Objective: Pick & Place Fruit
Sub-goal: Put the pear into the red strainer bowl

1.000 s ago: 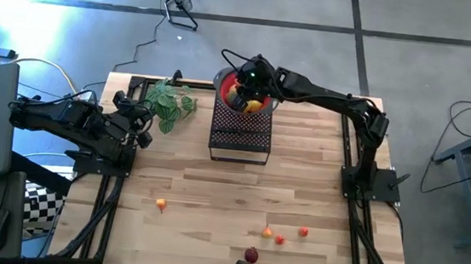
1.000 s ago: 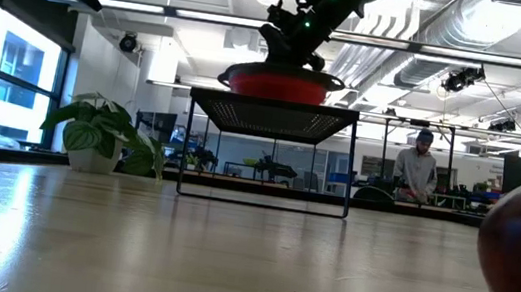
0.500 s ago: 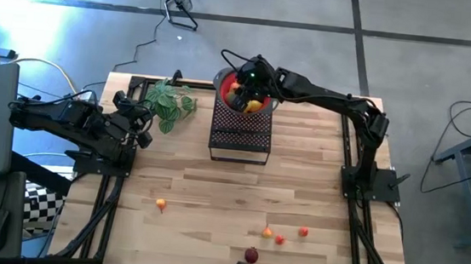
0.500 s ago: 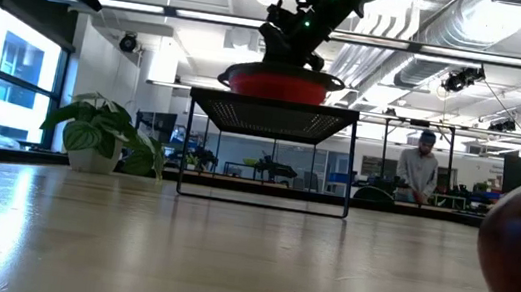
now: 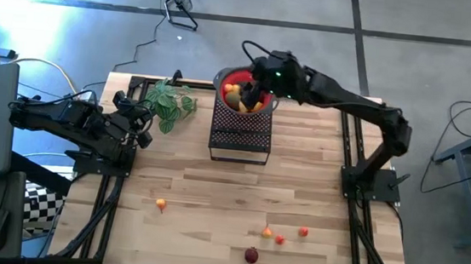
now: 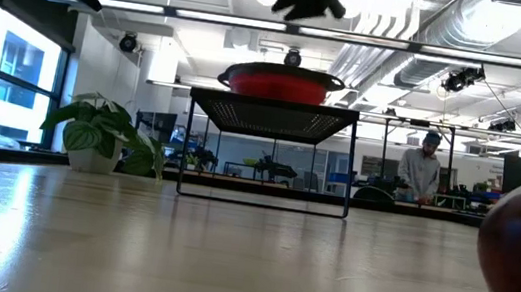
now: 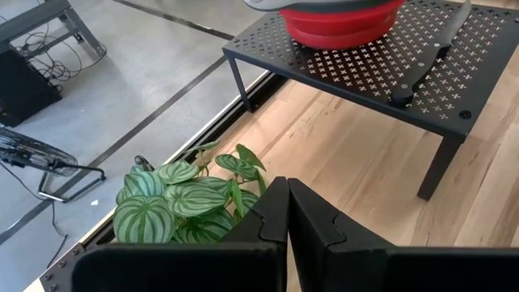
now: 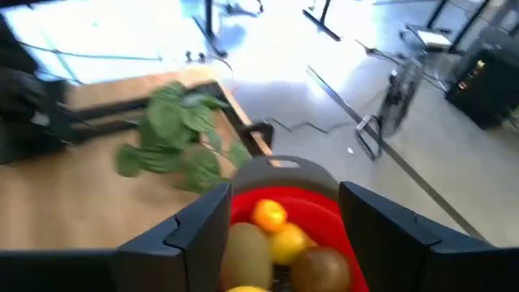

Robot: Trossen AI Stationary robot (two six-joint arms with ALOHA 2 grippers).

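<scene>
My right gripper [image 5: 256, 93] hangs over the red bowl [image 5: 227, 82] on the black mesh stand [image 5: 240, 137], fingers [image 8: 188, 235] spread wide with nothing between them. In the bowl: a yellow lemon [image 8: 289, 242], a small orange fruit [image 8: 268, 215], olive and brown ovals. More fruit lies loose on the wooden table [image 5: 212, 198]: an orange piece [image 5: 161, 203], a dark red ball [image 5: 251, 255]. My left gripper [image 7: 287, 212] is pinched closed near the leafy plant [image 7: 180, 199].
</scene>
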